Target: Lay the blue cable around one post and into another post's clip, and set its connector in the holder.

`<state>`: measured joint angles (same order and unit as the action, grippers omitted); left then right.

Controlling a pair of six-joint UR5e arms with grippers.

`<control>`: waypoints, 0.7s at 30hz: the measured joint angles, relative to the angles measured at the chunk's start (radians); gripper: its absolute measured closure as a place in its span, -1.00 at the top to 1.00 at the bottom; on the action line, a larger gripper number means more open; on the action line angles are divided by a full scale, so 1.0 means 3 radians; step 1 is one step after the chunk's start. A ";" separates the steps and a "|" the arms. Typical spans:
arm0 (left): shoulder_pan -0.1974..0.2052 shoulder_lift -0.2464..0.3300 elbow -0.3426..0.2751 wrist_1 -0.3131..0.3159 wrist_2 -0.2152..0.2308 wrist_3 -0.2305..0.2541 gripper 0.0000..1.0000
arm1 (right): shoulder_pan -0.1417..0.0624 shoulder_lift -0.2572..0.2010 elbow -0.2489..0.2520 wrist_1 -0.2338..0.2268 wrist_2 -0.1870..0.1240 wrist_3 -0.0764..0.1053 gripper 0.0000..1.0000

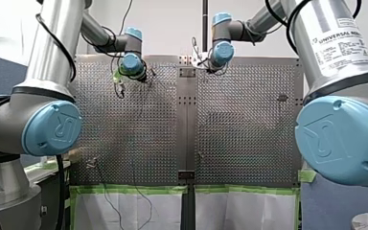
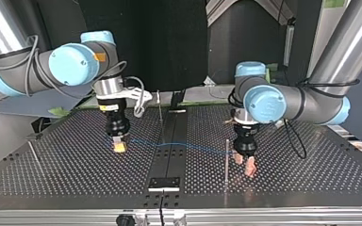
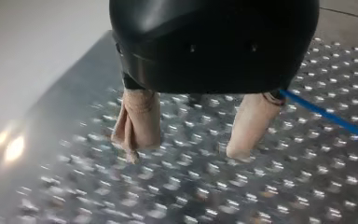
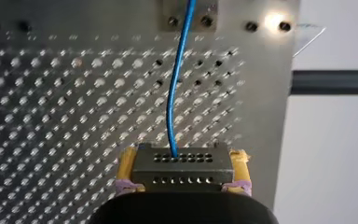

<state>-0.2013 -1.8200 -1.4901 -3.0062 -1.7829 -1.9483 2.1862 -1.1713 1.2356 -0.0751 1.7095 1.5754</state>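
Note:
In the top view the thin blue cable (image 2: pixel 184 147) runs low over the perforated table from my right gripper (image 2: pixel 119 147) at the view's left to an upright post (image 2: pixel 226 162). In the right wrist view my right gripper (image 4: pixel 182 184) has its yellow pads (image 4: pixel 127 170) shut on the grey connector (image 4: pixel 182 165); the blue cable (image 4: pixel 172 102) leaves the connector and runs ahead. My left gripper (image 2: pixel 245 165) stands open just beside that post, at the view's right. Its beige pads (image 3: pixel 140 121) are apart with nothing between them, and the cable (image 3: pixel 326 114) passes beside one finger.
A thin post (image 2: pixel 160 117) stands behind the cable near the middle seam, and another (image 2: pixel 34 153) leans at the top view's left. A black plate (image 2: pixel 164 183) sits on the centre strip near the table's edge. A small bracket (image 4: pixel 186 14) lies ahead of the connector.

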 joint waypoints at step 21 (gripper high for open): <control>0.0000 -0.0127 -0.0017 -0.0017 -0.0001 -0.0039 1.00 | -0.0345 0.0005 0.0615 -0.0612 0.0160 0.0263 -0.98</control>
<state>-0.2013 -1.8581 -1.4953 -3.0114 -1.7831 -1.9602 2.0828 -1.1699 1.4201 -0.2588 1.7574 1.6543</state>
